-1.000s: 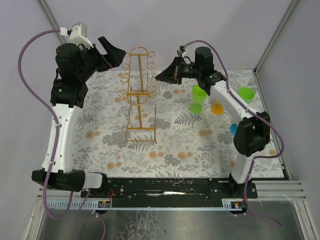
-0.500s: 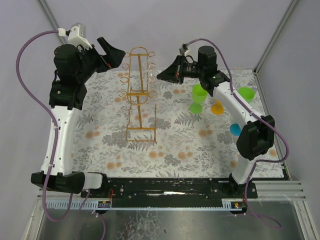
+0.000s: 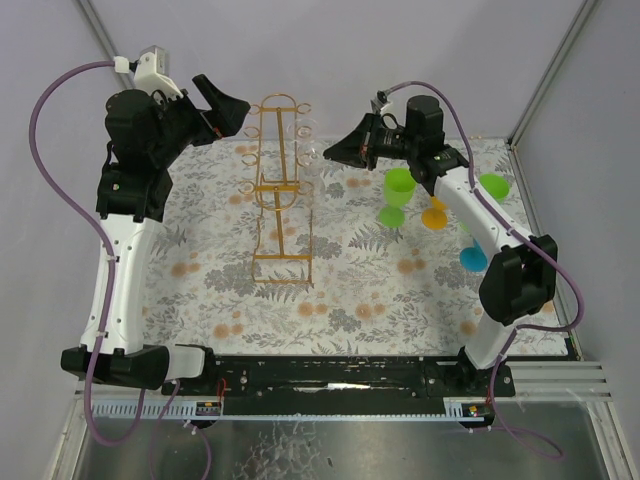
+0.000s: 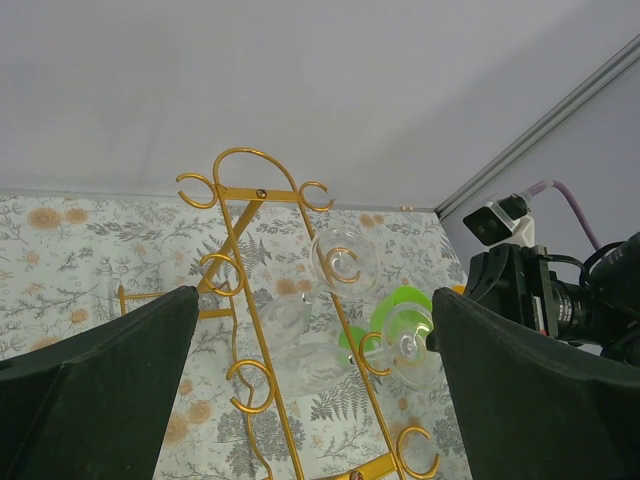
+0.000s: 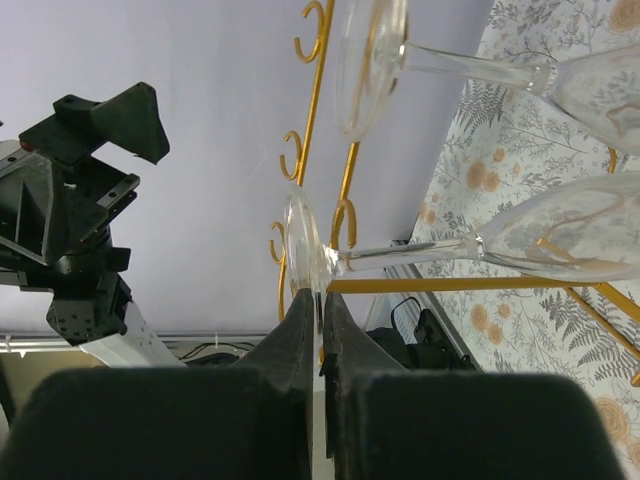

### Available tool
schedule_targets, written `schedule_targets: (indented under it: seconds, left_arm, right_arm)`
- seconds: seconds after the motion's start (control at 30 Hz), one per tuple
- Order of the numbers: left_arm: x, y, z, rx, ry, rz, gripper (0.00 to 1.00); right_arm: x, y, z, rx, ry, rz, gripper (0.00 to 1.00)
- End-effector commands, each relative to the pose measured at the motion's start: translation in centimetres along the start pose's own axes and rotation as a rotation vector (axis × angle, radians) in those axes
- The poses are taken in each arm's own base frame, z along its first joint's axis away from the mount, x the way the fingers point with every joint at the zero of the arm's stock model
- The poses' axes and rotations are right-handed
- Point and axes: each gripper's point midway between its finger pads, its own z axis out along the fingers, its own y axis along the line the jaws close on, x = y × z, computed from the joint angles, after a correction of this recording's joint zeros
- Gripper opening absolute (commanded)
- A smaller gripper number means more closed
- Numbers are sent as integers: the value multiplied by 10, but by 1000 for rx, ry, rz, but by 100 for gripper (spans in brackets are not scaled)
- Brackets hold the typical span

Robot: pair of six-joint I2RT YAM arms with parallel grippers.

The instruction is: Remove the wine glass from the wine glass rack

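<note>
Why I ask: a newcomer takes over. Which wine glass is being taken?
Find the gold wire rack on the flowered table. The wine glass meant hangs on its right side and is the only one whose round foot is pinched edge-on in the shut right tool; its neighbour hangs untouched.

Wine glass rack [image 4: 262,194] base in full view, blue cup [image 3: 472,259] part-hidden behind right arm [image 3: 512,282]

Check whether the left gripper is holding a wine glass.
No: the left gripper stands wide open and empty, with the wine glass rack out beyond its fingers.
</note>
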Motion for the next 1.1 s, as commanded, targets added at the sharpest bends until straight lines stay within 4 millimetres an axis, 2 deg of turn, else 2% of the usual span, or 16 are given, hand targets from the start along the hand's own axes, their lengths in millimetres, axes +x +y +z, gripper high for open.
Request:
schedule_targets:
  seconds: [0.0,0.13,0.23,0.27,0.37,0.47,0.67,0.8,0.87,1.07]
  left_arm:
    - [-4,-5,-6,12,-9,-3,100]
    - [-2,-6,-5,18,-1,-10,100]
    - [1,-12,-4,50,24,-24,100]
    - [3,-16,-3,73,43,-39,100]
    - [11,-34,-2,165,104,-107,100]
    - [29,-58,-4,287,187,-183,98]
    - [83,-118,-10,513,385,-196,97]
    - [110,-157,-20,635,475,-188,96]
    - [122,-168,-24,667,514,-206,96]
    - [155,-181,-29,716,628,-320,93]
  right_arm:
    - [-2,24,-11,-55,-24,-63,0]
    - [-2,25,-16,-54,-28,-66,0]
    - [-5,22,-27,-36,-52,-73,0]
    - [-4,31,-38,-43,-71,-97,0]
    - [-6,34,-65,-12,-132,-143,0]
    - [-2,34,-95,29,-192,-199,0]
    - [33,35,-129,81,-230,-270,0]
    - [57,44,-148,95,-261,-313,0]
    - [68,47,-157,101,-269,-335,0]
    - [97,64,-183,110,-315,-461,0]
